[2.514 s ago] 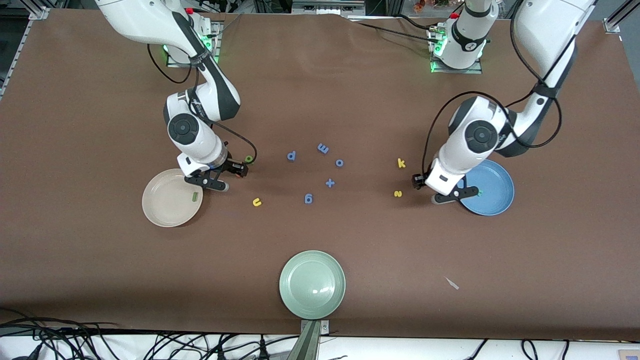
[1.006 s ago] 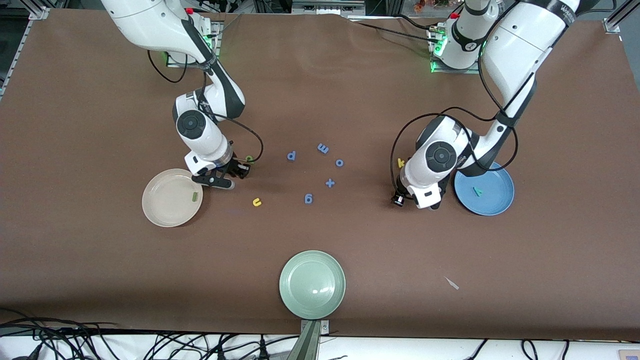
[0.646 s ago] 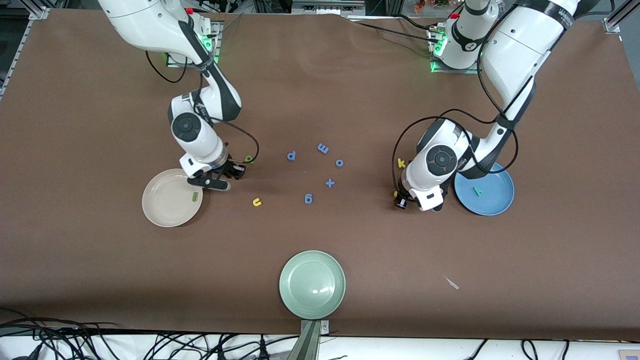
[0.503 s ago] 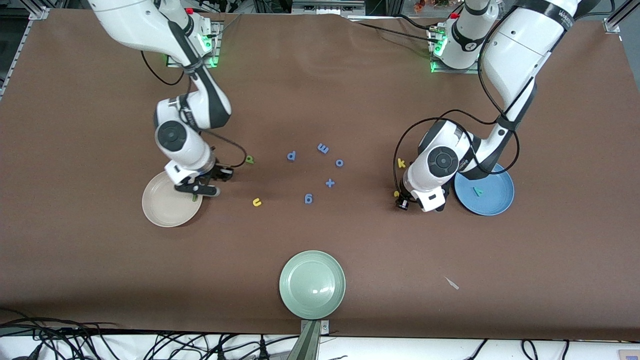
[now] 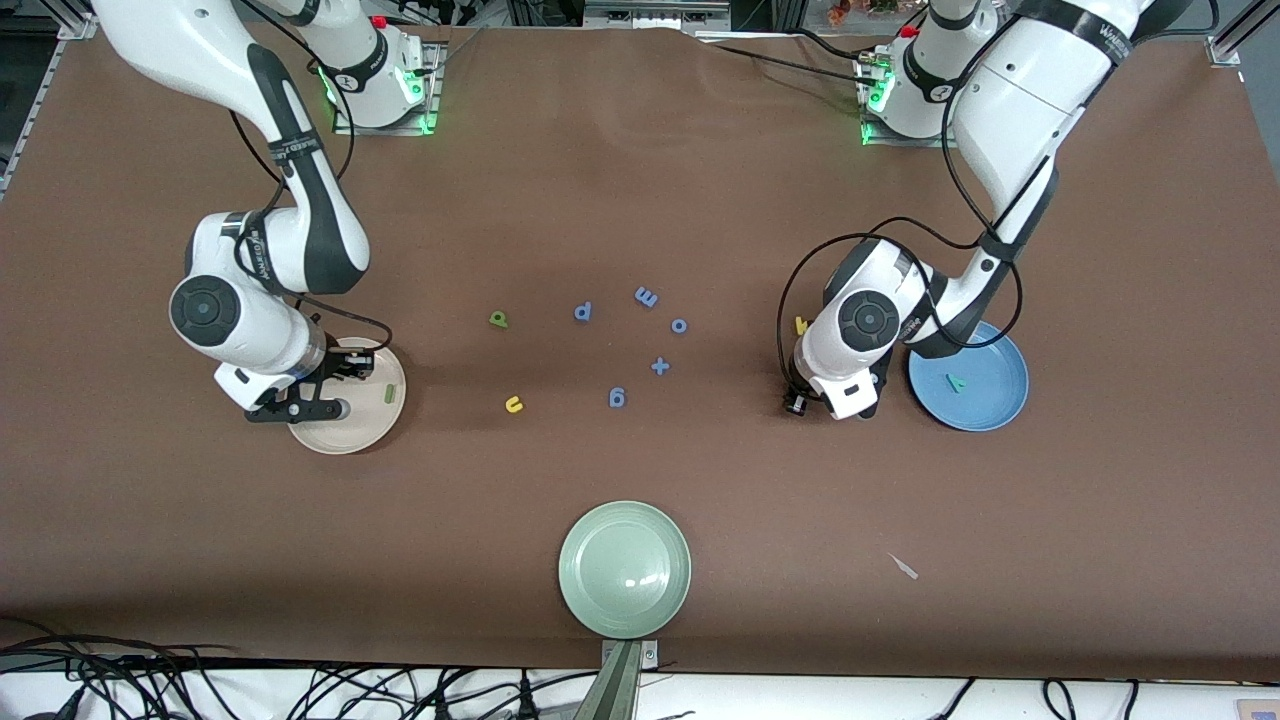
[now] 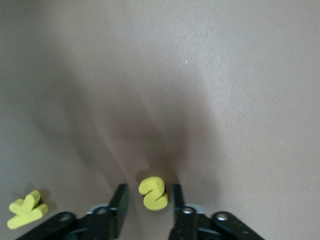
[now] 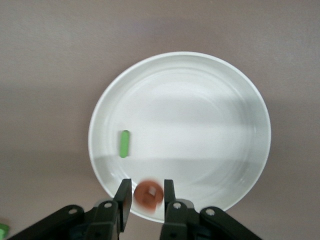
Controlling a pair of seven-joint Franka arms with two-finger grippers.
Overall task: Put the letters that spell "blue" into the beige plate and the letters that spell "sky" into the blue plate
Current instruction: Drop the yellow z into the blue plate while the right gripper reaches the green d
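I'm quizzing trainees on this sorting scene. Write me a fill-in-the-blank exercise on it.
1. The dark green l lies in the ____ plate.
2. The left gripper has its fingers on either side of the yellow letter ____.
3. The right gripper has just let go of an ____ letter over the same plate's rim.
4. The teal y lies in the ____ plate.

Missing words: beige; s; orange; blue

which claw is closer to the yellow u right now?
Right. The right claw is over the beige plate, which lies beside the yellow u. The left claw is down around the yellow s near the blue plate, much farther off.
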